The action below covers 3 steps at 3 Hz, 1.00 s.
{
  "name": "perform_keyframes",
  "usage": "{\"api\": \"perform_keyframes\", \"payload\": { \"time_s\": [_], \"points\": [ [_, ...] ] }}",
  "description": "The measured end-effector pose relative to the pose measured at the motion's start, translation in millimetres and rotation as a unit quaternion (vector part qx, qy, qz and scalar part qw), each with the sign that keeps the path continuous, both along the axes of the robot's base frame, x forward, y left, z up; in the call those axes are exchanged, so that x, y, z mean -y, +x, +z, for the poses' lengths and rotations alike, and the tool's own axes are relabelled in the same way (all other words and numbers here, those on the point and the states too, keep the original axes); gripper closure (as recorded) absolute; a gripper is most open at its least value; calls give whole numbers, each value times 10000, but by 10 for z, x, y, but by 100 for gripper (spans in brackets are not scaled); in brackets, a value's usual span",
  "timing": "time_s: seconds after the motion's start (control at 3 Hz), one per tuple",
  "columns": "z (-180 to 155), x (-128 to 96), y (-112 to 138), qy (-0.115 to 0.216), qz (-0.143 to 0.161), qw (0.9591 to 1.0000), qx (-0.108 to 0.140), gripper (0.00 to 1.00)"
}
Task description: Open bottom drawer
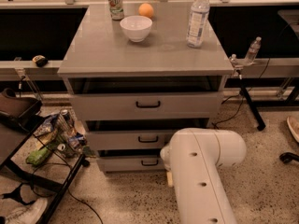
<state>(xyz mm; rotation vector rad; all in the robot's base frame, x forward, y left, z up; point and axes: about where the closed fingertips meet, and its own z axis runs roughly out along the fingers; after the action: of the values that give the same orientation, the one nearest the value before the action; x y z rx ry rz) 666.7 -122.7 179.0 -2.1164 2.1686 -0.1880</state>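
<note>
The grey cabinet has three drawers. The bottom drawer is the lowest, shortest front, with a small black bar handle. It sits about flush under the middle drawer. My white arm rises from the bottom of the view and ends just right of that handle. My gripper is mostly hidden behind the arm; only a pale tip shows below the drawer's right end.
On the cabinet top stand a white bowl, a can, an orange and a water bottle. A black wire cart with snack bags stands at the left. A stand leg is at the right.
</note>
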Motion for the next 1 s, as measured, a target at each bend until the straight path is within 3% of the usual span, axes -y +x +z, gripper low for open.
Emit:
{"api": "perform_keyframes", "payload": {
  "time_s": [0.33,1.0],
  "points": [
    [-16,91,48,-13,-133,9999,-15,17],
    [125,327,-131,-226,-439,9988,-9,64]
  ]
}}
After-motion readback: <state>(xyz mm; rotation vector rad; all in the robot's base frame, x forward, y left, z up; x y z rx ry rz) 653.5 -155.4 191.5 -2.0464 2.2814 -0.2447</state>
